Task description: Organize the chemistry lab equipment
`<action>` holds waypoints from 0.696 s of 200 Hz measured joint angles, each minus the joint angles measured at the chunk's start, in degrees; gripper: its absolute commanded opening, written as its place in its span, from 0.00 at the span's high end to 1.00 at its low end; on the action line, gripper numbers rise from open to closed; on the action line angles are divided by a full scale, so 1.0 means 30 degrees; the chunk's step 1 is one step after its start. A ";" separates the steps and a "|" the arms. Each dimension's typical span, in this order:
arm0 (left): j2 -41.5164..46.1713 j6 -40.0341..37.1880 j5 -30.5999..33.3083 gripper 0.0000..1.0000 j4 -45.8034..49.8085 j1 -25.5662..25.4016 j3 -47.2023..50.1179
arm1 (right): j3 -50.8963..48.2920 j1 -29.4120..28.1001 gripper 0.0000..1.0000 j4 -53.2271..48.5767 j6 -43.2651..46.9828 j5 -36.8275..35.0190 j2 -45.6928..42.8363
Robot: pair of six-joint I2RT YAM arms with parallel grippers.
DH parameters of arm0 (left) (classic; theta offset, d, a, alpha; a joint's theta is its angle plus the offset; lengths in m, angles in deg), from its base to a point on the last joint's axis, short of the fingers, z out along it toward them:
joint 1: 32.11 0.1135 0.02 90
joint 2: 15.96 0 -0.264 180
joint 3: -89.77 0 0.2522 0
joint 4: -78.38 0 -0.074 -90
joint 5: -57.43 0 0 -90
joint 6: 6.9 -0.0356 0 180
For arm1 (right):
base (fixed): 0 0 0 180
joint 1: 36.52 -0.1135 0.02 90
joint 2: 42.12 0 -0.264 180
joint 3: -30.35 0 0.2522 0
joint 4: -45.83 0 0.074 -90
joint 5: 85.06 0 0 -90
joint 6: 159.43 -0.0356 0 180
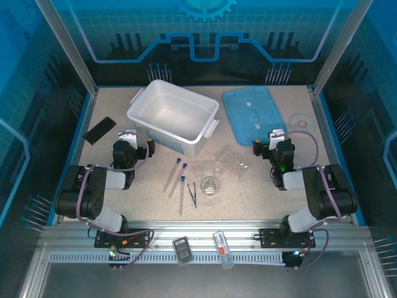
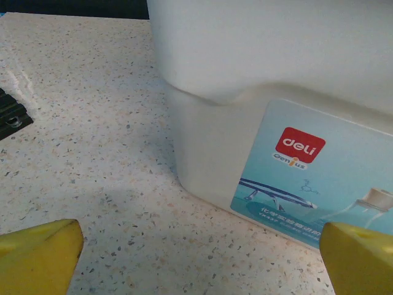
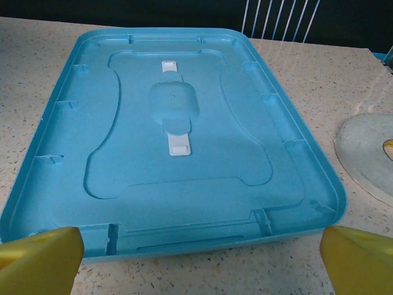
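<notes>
Yellow fingertips [image 2: 40, 255] of the left gripper [image 2: 199, 261] stand wide apart in the bottom corners of its wrist view with nothing between them. They face the labelled wall of the white bin [image 2: 245, 61], and the flat black ridged strip [image 2: 11, 117] lies at the left edge. The right gripper [image 3: 199, 261] is spread just as wide and is empty. It faces the near edge of the light-blue lid [image 3: 178, 141], which lies flat on the speckled table [image 3: 37, 74], with the pale round ring [image 3: 368, 153] near it at the right edge.

From above, the bin sits open at upper centre and the lid lies to its right, apart from it. Below the bin, at mid-frame, three blue-capped tubes [image 1: 175, 177] lie flat on the table. The dark blue tweezers [image 1: 193, 194] are just right of them, with the round glass dish [image 1: 211, 185] beyond. The small clear rack [image 1: 236, 162] lies up and right of the dish, below the lid.
</notes>
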State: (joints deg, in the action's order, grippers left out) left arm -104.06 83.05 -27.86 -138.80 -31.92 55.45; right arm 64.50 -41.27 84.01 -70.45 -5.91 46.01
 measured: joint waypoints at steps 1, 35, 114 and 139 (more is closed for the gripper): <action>0.0000 0.0000 0.0000 0.01 0.0000 0.0000 0.0000 | 0.0000 0.0000 0.00 0.0000 0.0000 0.0007 0.0000; 0.0000 -0.0007 0.0000 0.01 0.0000 0.0000 0.0000 | 0.0000 0.0000 0.00 0.0000 0.0000 0.0182 0.0000; 0.0000 -0.0022 0.0022 0.01 0.0000 -0.0401 0.0000 | 0.0000 0.0000 0.00 0.0000 0.0000 0.0211 0.0000; 0.0000 -0.0007 -0.0007 0.01 0.0007 -0.0335 -0.0022 | 0.0000 0.0000 0.00 0.0000 0.0000 0.0211 0.0000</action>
State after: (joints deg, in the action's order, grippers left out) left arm -104.06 83.02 -27.88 -138.78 -32.93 55.38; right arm 64.50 -41.27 84.01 -70.45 -5.28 46.01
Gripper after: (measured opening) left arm 0.995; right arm 0.999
